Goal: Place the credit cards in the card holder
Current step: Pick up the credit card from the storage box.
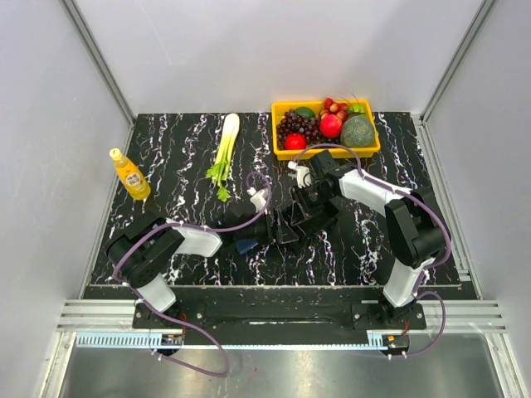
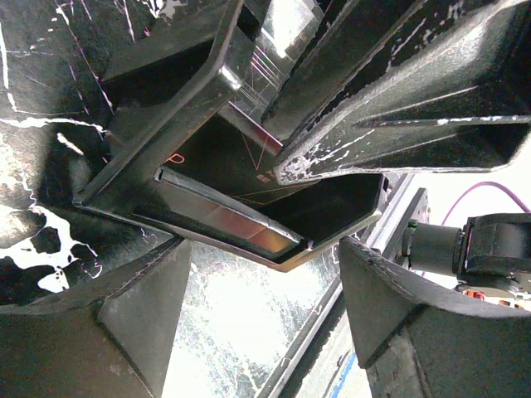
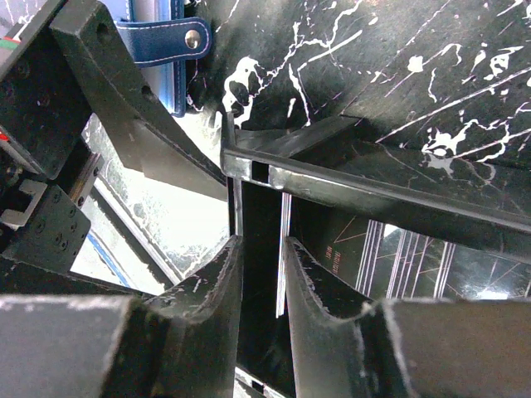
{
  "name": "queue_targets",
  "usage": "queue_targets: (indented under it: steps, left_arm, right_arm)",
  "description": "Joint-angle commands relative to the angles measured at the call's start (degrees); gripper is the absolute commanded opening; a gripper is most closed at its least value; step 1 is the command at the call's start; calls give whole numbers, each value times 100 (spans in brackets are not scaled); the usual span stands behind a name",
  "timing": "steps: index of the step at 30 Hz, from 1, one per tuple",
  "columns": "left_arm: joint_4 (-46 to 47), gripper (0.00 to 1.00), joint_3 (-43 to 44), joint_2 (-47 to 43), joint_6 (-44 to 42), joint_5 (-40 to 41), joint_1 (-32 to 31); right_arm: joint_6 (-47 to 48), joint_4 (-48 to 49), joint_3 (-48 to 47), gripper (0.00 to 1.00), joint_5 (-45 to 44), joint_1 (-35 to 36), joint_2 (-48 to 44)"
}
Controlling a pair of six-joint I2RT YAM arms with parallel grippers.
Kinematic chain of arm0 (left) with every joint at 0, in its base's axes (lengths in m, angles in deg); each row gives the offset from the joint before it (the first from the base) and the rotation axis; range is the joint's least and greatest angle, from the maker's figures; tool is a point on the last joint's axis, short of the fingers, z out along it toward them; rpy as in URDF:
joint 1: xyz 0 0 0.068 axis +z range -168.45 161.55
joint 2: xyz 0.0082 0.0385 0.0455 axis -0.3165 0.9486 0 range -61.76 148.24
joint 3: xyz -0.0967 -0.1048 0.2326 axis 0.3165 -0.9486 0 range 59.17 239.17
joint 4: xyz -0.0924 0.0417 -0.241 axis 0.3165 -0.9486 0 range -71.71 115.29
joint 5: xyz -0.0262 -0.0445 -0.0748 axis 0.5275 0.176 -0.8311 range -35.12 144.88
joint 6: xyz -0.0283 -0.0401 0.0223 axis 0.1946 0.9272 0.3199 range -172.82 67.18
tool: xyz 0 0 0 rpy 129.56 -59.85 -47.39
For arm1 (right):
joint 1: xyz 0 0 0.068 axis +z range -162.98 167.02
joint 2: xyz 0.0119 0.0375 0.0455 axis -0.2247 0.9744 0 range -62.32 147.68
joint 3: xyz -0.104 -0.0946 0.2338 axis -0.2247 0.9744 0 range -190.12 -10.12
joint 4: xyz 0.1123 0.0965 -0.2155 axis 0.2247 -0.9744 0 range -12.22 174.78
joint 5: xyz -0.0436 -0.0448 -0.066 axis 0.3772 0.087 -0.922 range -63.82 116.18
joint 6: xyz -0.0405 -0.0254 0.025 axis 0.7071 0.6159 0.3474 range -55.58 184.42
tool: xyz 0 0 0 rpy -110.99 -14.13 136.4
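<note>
The card holder (image 3: 158, 54), navy blue with a snap strap folded across it, lies flat on the counter (image 1: 166, 149). It sits just beside one corner of the black tray (image 3: 357, 189) and is apart from both hands. In the top view it shows as a blue patch under the left arm's wrist, near the middle of the counter.

The two arms meet over the tray. The right hand (image 3: 261, 249) reaches down at the tray's corner with its fingers (image 3: 319, 307) only narrowly apart. In the gap stand a dark upright slab, which looks like the tray's short wall, and the pale thin edge of a credit card (image 3: 282, 249) against the inner finger. I cannot tell whether the fingers actually press on the card or the wall.

The left hand (image 2: 264, 257) is spread wide with nothing between its fingers. It faces the tray's open side from close by, and the right hand's fingers come in from the far side. In the left wrist view the tray looks tipped, and its glossy floor shows faint red print.

At the back of the counter stand a yellow bin (image 1: 365, 150) of fruit, a celery stalk (image 1: 226, 145) and, to the left, a yellow bottle (image 1: 130, 174). All are well apart from the hands.
</note>
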Motion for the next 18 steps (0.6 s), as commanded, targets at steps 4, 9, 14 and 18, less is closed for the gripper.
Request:
queue_targets:
  steps: [4,9,14,18]
  left_arm:
    - [744,74,399,-206,-161,-117,-18]
    - [700,73,425,-215,-205,-100,-18]
    - [630,73,443,-215,-258,-108,-18]
    - [586,73,460,-223,-293,-64,-10]
  right_arm:
    - [84,-188,-17,35,-200,271,343]
    - [92,-214,-53,36,-218,323,422]
    - [110,-170,-26,36,-130,341,414]
    - [145,-153,0,36,28,350,352]
